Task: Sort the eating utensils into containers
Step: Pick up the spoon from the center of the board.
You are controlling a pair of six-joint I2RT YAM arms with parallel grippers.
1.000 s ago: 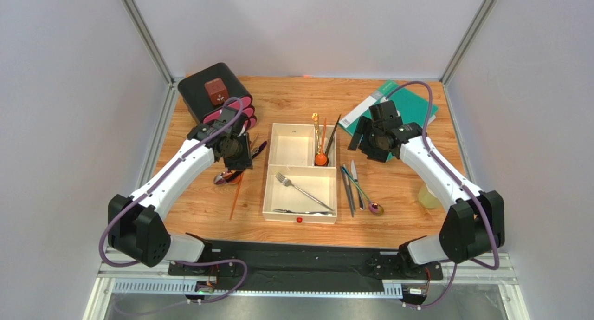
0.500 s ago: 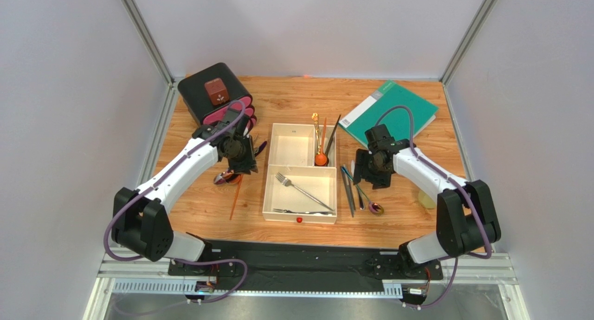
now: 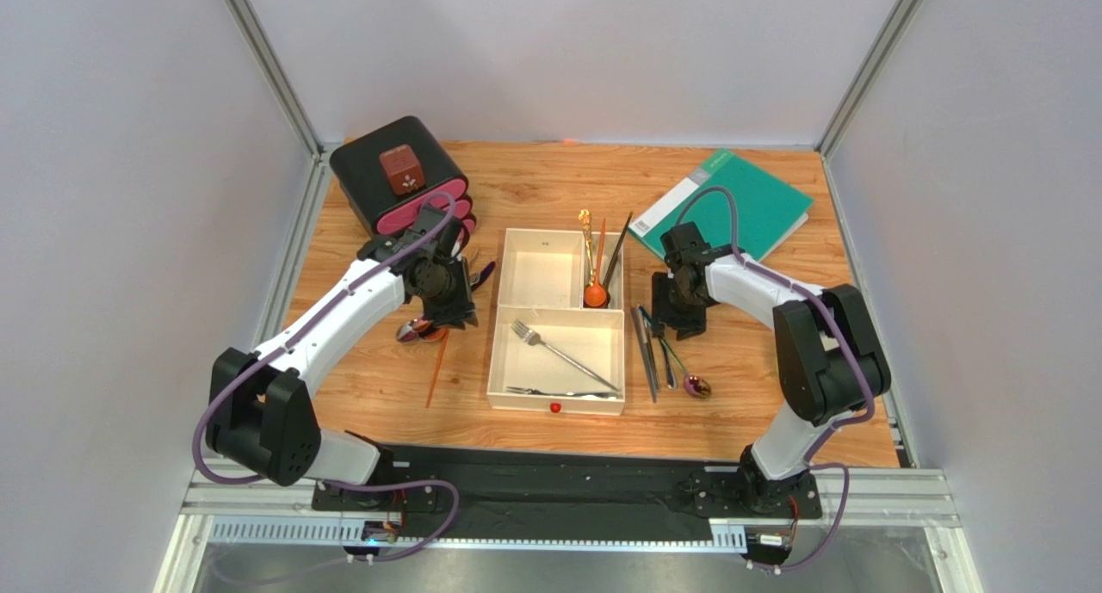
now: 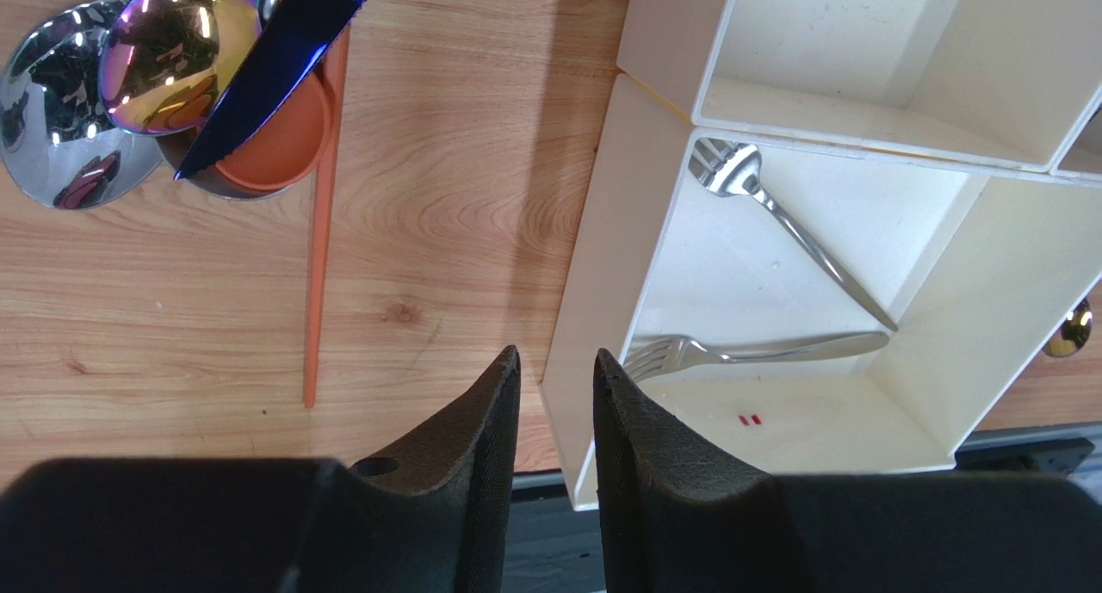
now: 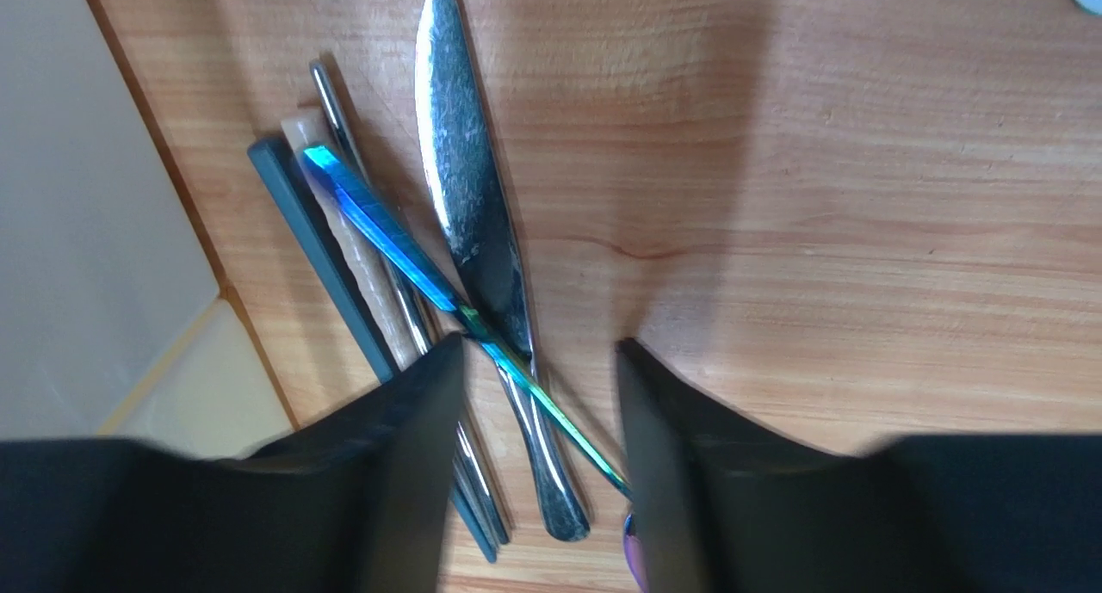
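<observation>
The right gripper (image 5: 537, 348) stood low over a cluster of utensils on the table (image 3: 763, 348), at the 3 o'clock side of the tray (image 3: 496, 348). Its fingers were apart, straddling a silver knife (image 5: 472, 219) and a blue-purple handle (image 5: 414, 264) and clamping neither. The left gripper (image 4: 554, 361) hung at the tray's 9 o'clock, fingers narrowly parted and empty. Near it lay spoons (image 4: 175, 51), a blue knife (image 4: 278, 57) and an orange chopstick (image 4: 317, 257). Two forks (image 4: 789, 238) lay in the large compartment. Gold and orange pieces (image 3: 593, 264) occupied the small compartment at 1 o'clock.

Blue knife (image 4: 278, 66), cut off above
</observation>
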